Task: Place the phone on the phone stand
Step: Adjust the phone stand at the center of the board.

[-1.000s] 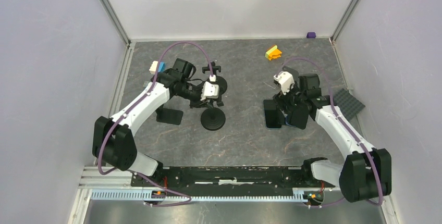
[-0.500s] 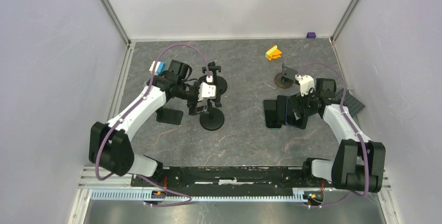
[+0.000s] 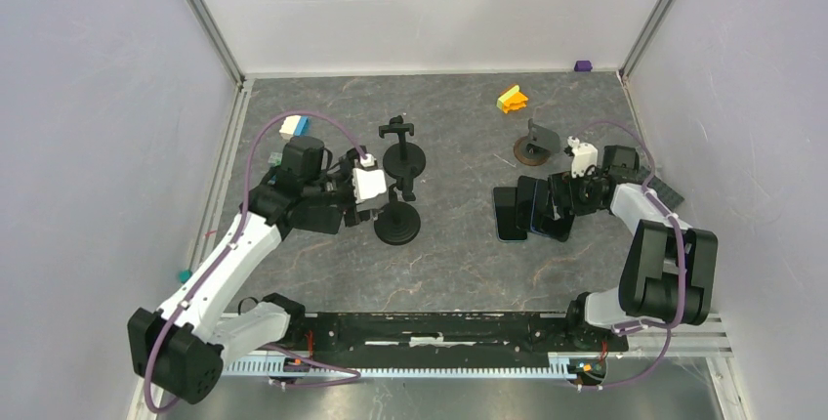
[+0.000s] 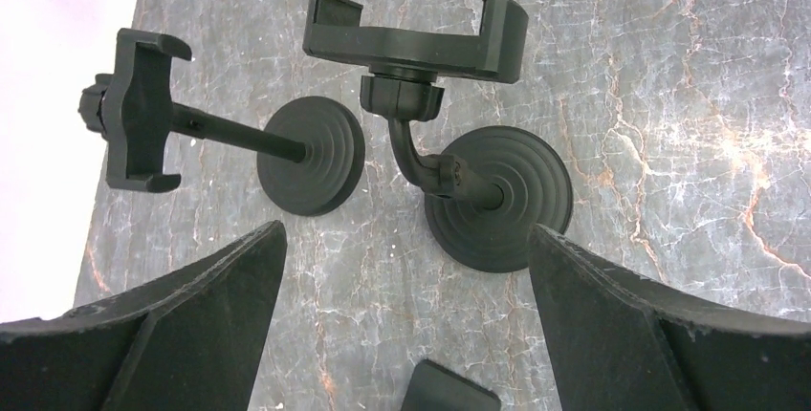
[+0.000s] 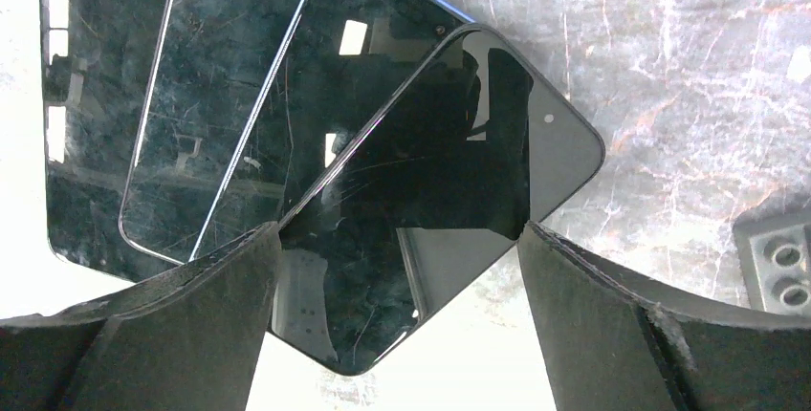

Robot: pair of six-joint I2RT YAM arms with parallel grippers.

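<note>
Grey counter (image 3: 449,264) bears fanned phones (image 3: 527,210) near its right edge: right claw (image 5: 400,229) hangs spread over the top phone (image 5: 430,172), so lowering and pinching it likely comes next, left claw (image 4: 408,229) spread facing a phone stand (image 4: 502,196).

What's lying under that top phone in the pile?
Another phone lies partly under the top phone, with more phones fanned beyond it. Their overlapped parts are hidden.
</note>
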